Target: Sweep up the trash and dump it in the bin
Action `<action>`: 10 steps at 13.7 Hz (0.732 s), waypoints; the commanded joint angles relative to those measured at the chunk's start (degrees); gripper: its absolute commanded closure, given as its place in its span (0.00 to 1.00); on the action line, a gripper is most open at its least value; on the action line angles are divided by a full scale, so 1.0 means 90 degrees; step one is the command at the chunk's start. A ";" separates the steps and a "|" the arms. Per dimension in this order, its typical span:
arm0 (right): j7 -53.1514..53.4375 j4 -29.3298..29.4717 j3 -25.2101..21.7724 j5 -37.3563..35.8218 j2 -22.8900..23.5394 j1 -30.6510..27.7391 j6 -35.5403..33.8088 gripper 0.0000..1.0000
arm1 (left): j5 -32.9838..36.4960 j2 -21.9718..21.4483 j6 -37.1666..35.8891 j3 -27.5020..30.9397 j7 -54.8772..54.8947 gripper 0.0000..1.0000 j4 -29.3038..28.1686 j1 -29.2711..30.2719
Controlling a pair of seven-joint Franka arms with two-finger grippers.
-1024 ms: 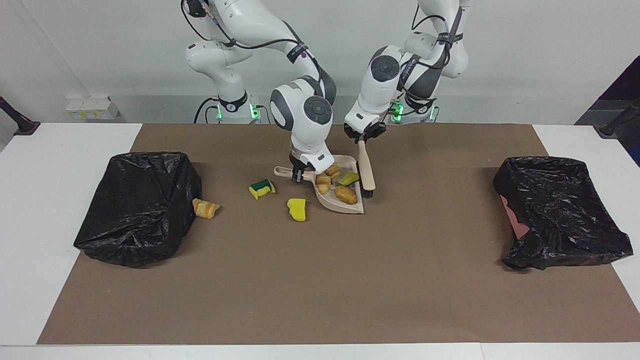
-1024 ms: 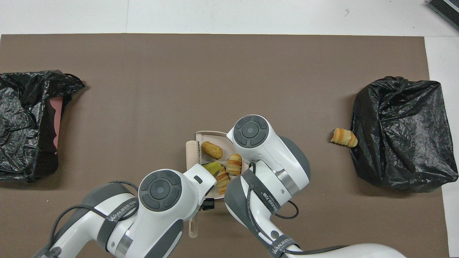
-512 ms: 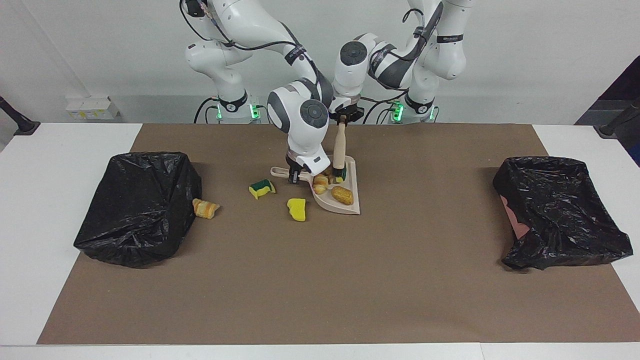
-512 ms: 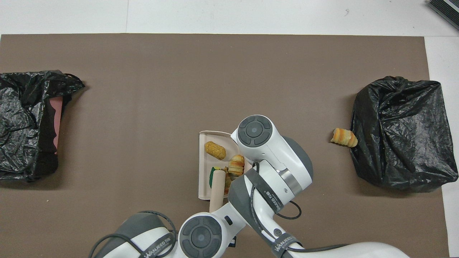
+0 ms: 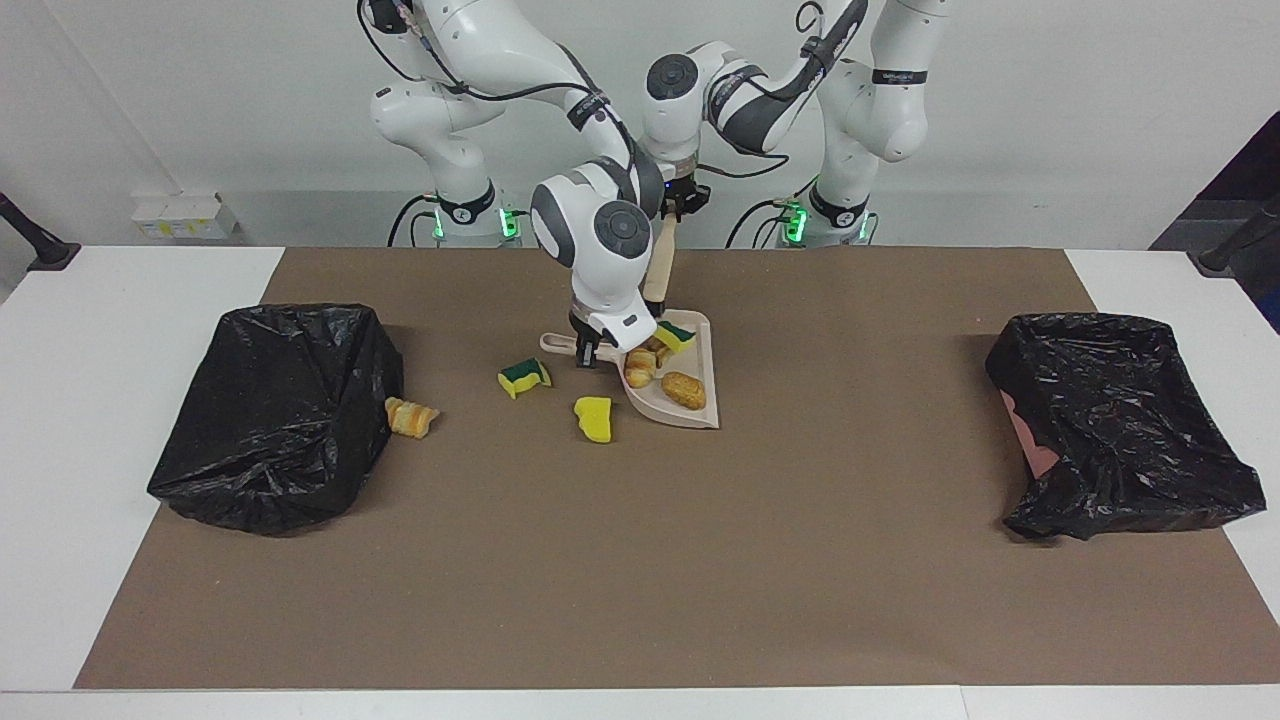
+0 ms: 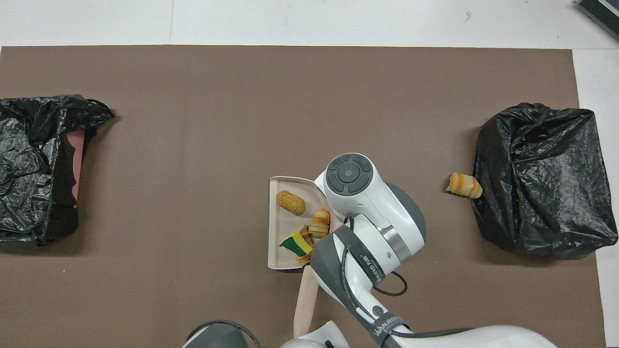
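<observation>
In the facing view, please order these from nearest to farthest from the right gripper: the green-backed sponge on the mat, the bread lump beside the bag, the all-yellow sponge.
From the right gripper, shut on the dustpan handle:
1. Green-backed sponge, just beside the handle.
2. All-yellow sponge, farther from the robots.
3. Bread lump, against the black bag.

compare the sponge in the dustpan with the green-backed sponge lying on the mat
The sponge in the dustpan lies among bread lumps, in front of the brush; the sponge on the mat lies alone, toward the right arm's end from the dustpan. Both are yellow with a green backing.
</observation>
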 commanded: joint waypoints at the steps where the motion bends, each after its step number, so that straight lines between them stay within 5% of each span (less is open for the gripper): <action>1: 0.0051 -0.0204 0.0043 0.0106 -0.0166 -0.0099 0.0143 1.00 | -0.0055 -0.0228 -0.0156 -0.0020 -0.0390 1.00 -0.0071 -0.0253; 6: -0.0035 -0.0155 0.0043 0.0174 -0.0225 -0.0216 0.0124 1.00 | -0.0084 -0.0511 -0.0147 -0.0050 -0.2226 1.00 -0.0275 -0.0673; 10: -0.0455 0.0205 0.0033 0.0466 -0.0225 -0.0528 0.0046 1.00 | -0.0221 -0.0902 0.0800 -0.0050 -0.3057 1.00 -0.0998 -0.0742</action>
